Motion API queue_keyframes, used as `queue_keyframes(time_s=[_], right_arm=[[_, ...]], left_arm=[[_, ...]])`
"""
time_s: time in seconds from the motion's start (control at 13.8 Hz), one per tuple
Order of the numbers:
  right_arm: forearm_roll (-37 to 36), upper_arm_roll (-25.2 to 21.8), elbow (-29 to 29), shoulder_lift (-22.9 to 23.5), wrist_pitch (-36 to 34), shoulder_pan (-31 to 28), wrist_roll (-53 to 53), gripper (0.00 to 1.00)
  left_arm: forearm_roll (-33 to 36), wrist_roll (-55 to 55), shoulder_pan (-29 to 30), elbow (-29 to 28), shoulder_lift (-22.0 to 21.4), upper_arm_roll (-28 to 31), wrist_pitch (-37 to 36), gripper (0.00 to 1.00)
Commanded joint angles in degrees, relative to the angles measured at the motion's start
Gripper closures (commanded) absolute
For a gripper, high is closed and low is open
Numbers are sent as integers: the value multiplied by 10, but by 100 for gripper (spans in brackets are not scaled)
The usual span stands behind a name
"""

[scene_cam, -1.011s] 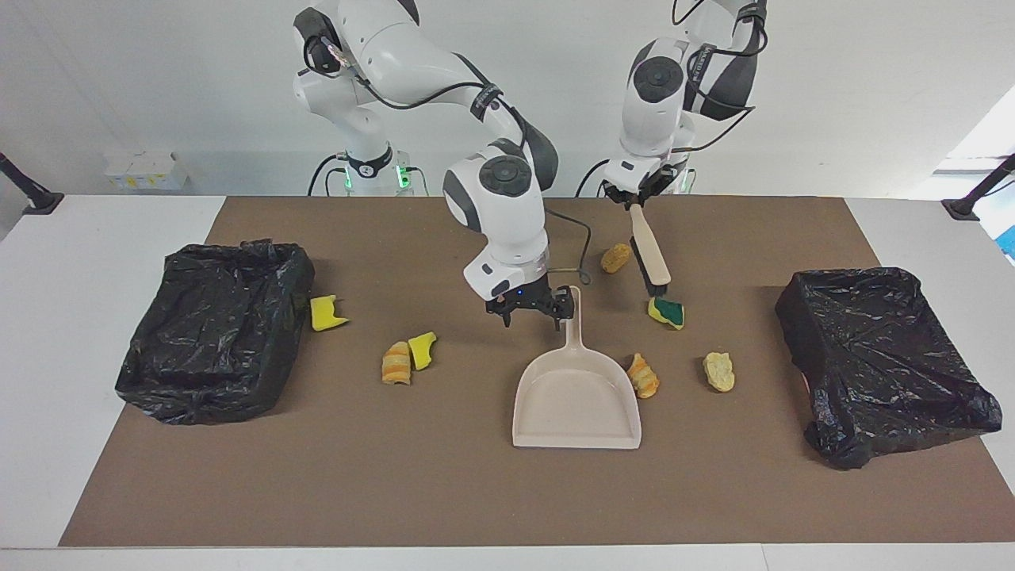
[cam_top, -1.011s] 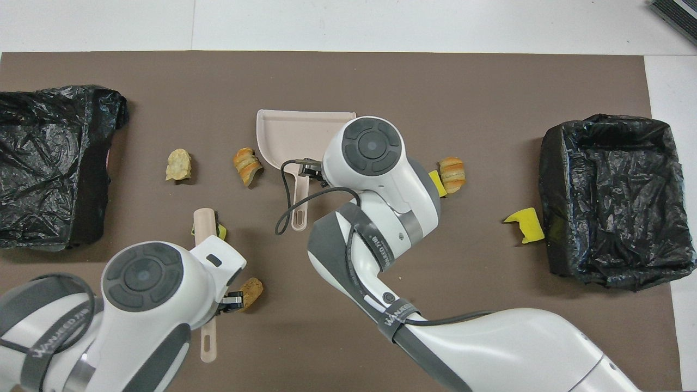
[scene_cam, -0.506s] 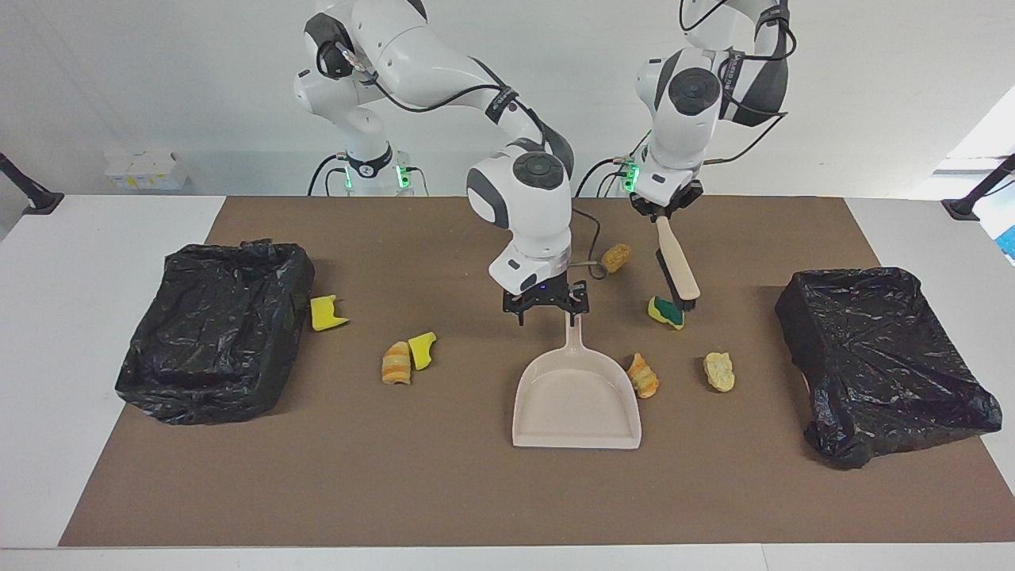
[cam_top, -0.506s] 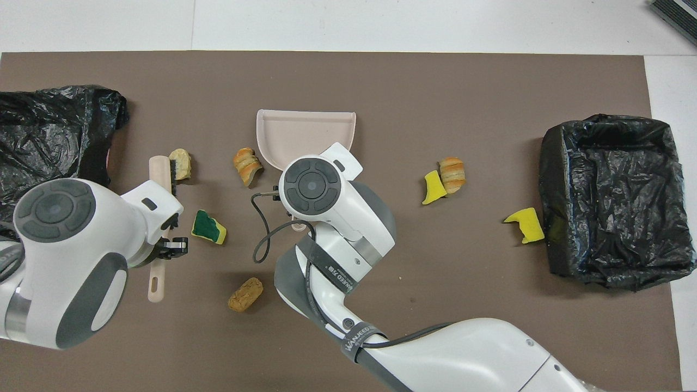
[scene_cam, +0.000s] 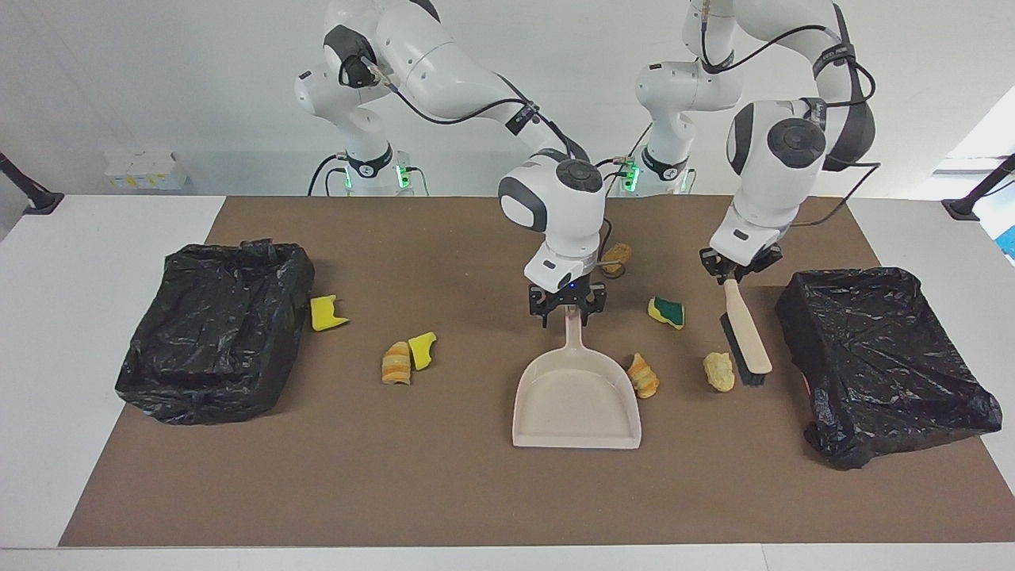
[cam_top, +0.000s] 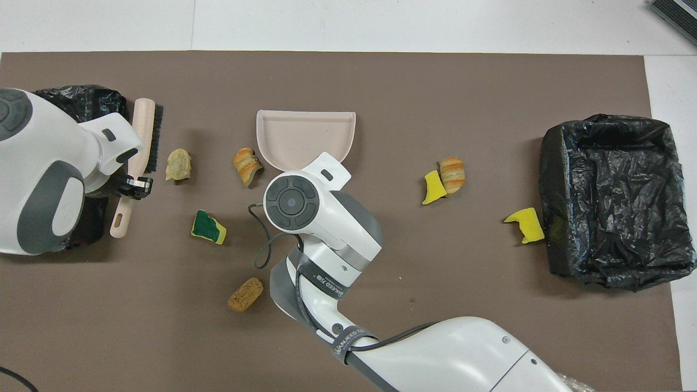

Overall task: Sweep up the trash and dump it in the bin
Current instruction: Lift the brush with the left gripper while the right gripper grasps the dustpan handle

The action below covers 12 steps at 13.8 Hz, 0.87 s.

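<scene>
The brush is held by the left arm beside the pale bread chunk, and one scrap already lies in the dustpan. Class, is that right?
Not quite. The left pincer does hold the brush beside the pale bread chunk, but the dustpan holds nothing: the facing view shows its tray bare, and the nearest scrap, a pastry, lies on the mat beside it.

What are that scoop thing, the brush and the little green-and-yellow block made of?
The dustpan looks like smooth, matte beige moulded plastic. The brush seems to be beige plastic or pale wood, with dark bristles. The green-and-yellow block looks like soft sponge foam under a green scouring layer.
</scene>
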Motion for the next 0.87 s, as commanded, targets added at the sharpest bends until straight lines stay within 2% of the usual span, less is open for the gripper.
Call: queue_keyframes(time_s=[0.0, 0.29, 0.58, 0.79], right_arm=[[-19, 1, 13, 7, 0, 2, 16, 27], [-31, 0, 15, 2, -19, 1, 11, 29], [-32, 0, 16, 1, -19, 2, 11, 40], [-34, 0, 15, -3, -21, 1, 10, 41]], left_arm=[[10, 51, 23, 62, 52, -7, -5, 100], [11, 123, 34, 82, 91, -7, 32, 100], [5, 168, 58, 55, 86, -8, 47, 100], [5, 238, 60, 33, 87, -7, 61, 100]])
